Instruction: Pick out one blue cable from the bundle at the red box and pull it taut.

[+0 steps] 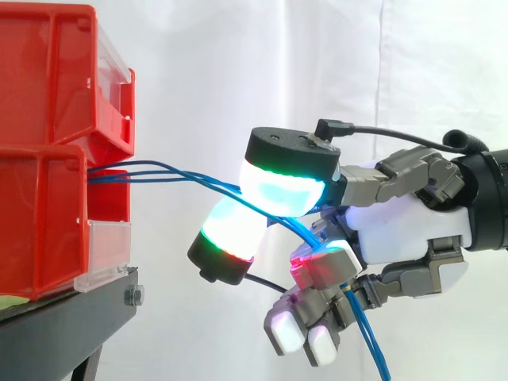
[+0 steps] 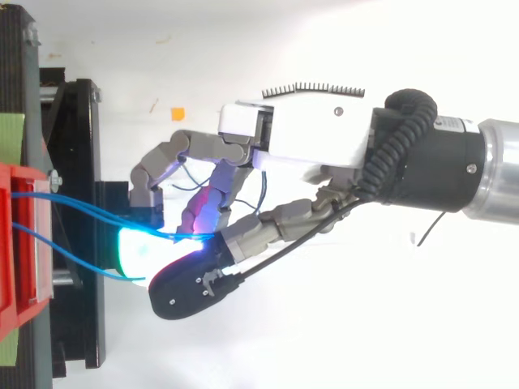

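White curtain (image 1: pixel 238 63) behind, robot hand (image 1: pixel 397 228) pinches blue cables (image 1: pixel 135 173) beside red bins (image 1: pixel 48 214)

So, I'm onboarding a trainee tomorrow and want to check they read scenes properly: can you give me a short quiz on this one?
1. True or false: the hand holds nothing.
2. The blue cables run out from: A the red bins, B the white curtain, C the black stand.
3. Fill in: past the hand, the cables hang ____.
Key: 1 false, its glowing pads pinch the cables; 2 A; 3 down.
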